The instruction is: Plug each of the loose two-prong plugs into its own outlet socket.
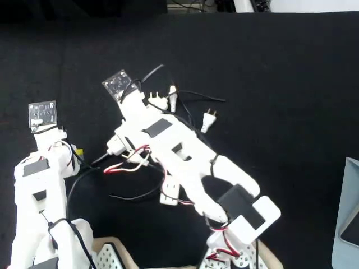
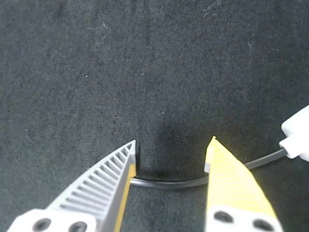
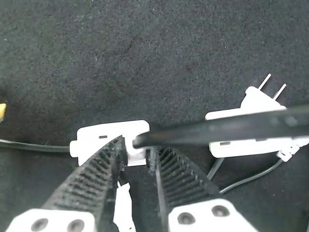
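Observation:
My right gripper (image 3: pixel 137 145) is shut on a small white plug (image 3: pixel 136 151) whose black cord (image 3: pixel 217 130) runs off to one side. The plug sits against a white outlet socket (image 3: pixel 96 142). Beside it lies a second white plug (image 3: pixel 256 104) with two bare prongs, resting on a white block (image 3: pixel 251 142). In the high view this gripper (image 1: pixel 152 101) is left of the table's middle, and a loose two-prong plug (image 1: pixel 208 119) lies to its right. My left gripper (image 2: pixel 171 142) stands open over a black cable (image 2: pixel 169 183) on the cloth, holding nothing.
Black cords (image 1: pixel 190 95) loop around the plugs on the black cloth (image 1: pixel 269 67). Another white block (image 1: pixel 169 195) lies under the right arm. A white piece (image 2: pixel 297 135) ends the cable near my left gripper. A grey bin (image 1: pixel 349 213) stands at the right edge.

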`<state>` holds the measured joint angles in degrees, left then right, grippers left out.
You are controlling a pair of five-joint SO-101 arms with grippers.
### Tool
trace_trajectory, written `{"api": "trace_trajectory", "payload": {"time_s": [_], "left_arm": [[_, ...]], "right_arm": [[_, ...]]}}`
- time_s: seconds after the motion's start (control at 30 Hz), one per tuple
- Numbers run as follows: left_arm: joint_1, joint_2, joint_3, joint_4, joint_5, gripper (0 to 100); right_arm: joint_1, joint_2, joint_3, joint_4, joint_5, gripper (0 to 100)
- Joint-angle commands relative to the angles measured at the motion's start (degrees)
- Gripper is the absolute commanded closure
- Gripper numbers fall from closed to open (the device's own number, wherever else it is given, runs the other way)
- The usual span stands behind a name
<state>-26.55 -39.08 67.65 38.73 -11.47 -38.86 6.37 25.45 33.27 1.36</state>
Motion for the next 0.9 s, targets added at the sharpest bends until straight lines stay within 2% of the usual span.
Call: {"api": "trace_trajectory", "payload": {"time_s": [0.0,0.23,0.57,0.77,0.87], "left_arm": [[-0.48,-0.79,-0.4,-1.05,0.53,77],[-0.48,-0.79,-0.4,-1.05,0.44,77],[-0.04,-0.79,-0.31,-1.05,0.44,76],[0.04,-1.14,0.48,-1.14,0.53,76],[0.04,-1.14,0.48,-1.14,0.53,76]], "right_arm": [[-0.79,1.1,-2.33,-0.79,0.44,98.6],[-0.79,7.96,-4.09,-0.88,0.44,98.6],[-0.88,6.11,-4.7,-0.09,0.53,98.1],[-3.08,-3.82,-5.67,9.76,0.26,83.5],[-4.31,-8.31,-5.67,13.19,0.18,83.2]]}}
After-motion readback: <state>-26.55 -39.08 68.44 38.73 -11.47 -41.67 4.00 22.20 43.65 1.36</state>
